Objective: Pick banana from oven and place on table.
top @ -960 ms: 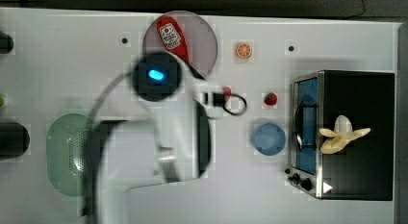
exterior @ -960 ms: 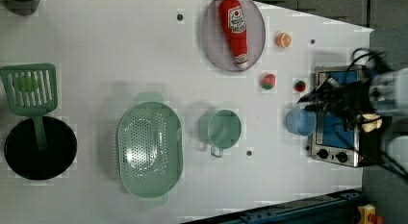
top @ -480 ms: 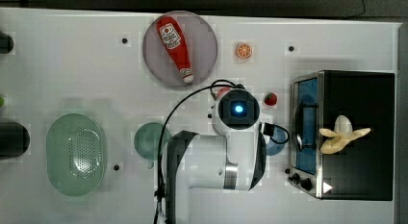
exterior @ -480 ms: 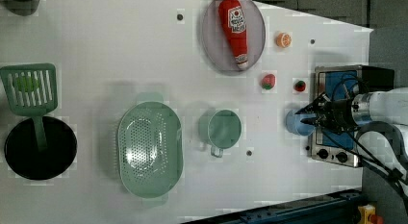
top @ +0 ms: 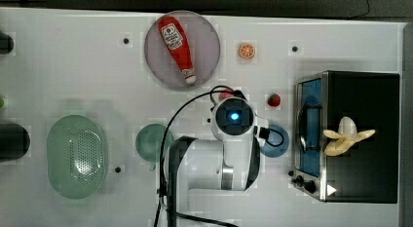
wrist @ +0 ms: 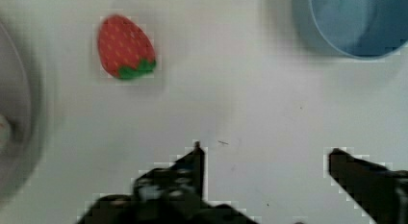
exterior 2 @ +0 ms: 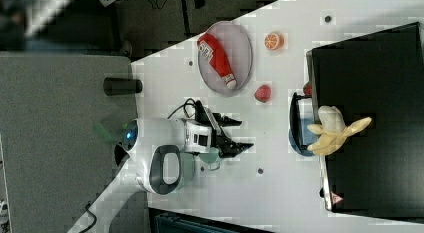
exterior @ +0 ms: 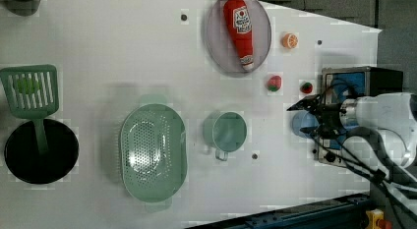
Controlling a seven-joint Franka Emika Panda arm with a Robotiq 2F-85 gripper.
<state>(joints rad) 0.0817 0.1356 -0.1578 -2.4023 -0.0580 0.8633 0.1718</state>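
Observation:
The pale banana lies on the black roof of the oven, peel strips splayed, at the top view's right; the right view has the banana there too. The oven's blue glass door faces my arm. My gripper hangs open over the white table, short of the oven, with nothing between its fingers. In the left view the gripper points at the blue bowl in front of the oven.
A blue bowl and two toy strawberries sit by the oven's front. A ketchup bottle lies on a grey plate, an orange slice beside it. A green cup and colander stand at the top view's left.
My arm has swung across the table to the top view's right, from near the plate to in front of the oven. The fingers have spread apart.

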